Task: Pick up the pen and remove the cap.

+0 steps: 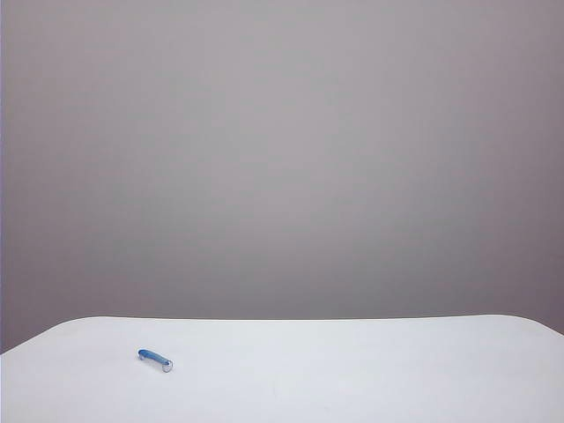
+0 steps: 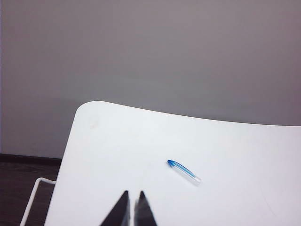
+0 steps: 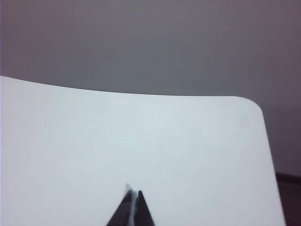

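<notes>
The pen [image 1: 154, 359] lies alone on the white table [image 1: 352, 370], left of the middle: blue at one end, with a clear, paler other end. In the left wrist view the pen [image 2: 183, 171] rests on the tabletop well ahead of my left gripper [image 2: 133, 194], whose dark fingers are shut and empty. My right gripper [image 3: 133, 190] hovers over the bare right side of the table, its jaws shut. A thin pale streak shows between its fingers; I cannot tell what it is. Neither gripper shows in the exterior view.
The table [image 2: 108, 141] has rounded far corners and ends at a plain grey wall. A white wire frame [image 2: 35, 197] stands beside the table's left edge above a dark floor. The table's right edge [image 3: 270, 160] drops off to dark floor too.
</notes>
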### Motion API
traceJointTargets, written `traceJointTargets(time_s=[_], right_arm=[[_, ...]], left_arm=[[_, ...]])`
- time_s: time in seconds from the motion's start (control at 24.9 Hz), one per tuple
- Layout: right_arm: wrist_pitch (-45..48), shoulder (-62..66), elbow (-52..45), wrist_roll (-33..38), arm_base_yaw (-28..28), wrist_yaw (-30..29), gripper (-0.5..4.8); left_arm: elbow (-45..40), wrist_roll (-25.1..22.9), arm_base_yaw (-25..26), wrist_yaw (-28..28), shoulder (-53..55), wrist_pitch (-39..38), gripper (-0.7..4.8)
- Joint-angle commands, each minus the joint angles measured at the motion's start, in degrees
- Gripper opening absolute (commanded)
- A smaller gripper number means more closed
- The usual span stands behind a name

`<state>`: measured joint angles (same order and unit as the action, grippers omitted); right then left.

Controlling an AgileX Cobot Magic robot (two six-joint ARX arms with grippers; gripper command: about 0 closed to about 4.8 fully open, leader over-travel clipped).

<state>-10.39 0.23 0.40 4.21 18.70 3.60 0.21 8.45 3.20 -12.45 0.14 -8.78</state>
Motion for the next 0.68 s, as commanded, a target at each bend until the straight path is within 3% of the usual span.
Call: traceJointTargets(time_s=[0.04, 0.68], right_arm=[[0.11, -0.04, -0.35, 6.69, 0.04, -0.52, 0.00], [0.11, -0.04, -0.35, 6.67, 0.09, -0.79, 0.00]], left_arm=[[0.13, -0.07, 0.07, -0.44, 0.11, -0.37, 0.22], [0.13, -0.07, 0.07, -0.44, 0.11, -0.37, 0.22]])
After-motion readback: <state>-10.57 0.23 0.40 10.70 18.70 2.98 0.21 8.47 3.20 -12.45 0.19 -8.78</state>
